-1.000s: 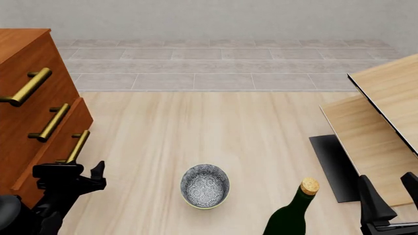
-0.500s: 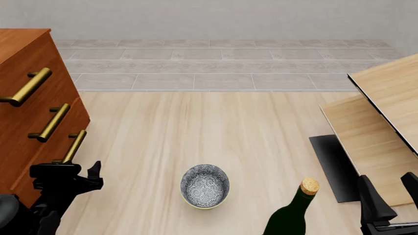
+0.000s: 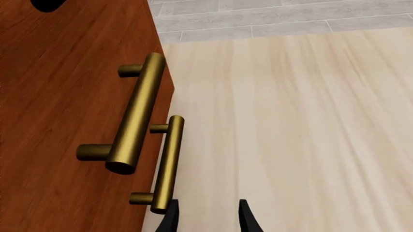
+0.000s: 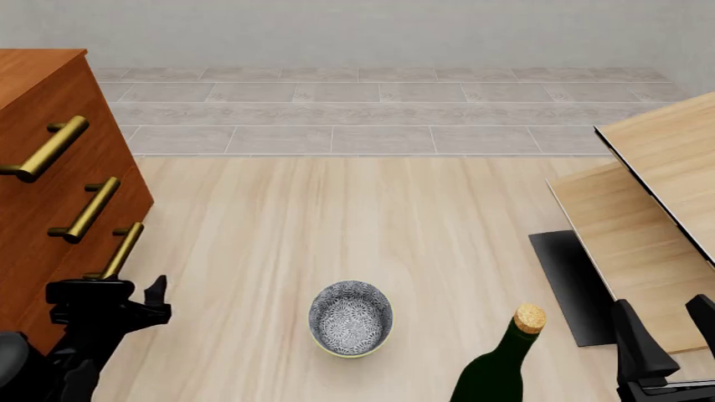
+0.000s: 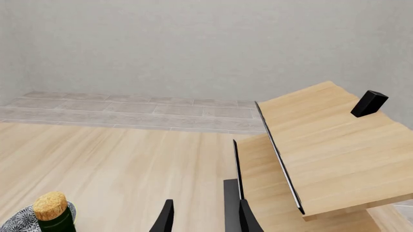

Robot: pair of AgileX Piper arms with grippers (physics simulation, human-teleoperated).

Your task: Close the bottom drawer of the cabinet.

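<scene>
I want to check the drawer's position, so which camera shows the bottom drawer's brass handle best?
The left wrist view: the bottom drawer's handle fills it close up, just ahead of the left gripper. The front view shows it small and partly behind that gripper. The right wrist view misses it.

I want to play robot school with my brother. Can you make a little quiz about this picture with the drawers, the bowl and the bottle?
1. True or false: the left gripper is holding the bowl.
2. What closes the top of the green bottle? A) a metal cap B) a cork C) nothing
3. How many brass handles can you count on the cabinet in the front view?

Key
1. False. The bowl sits alone on the table; the left gripper is beside the bottom drawer, near its handle.
2. B, a cork.
3. Three, one above the other.
</scene>
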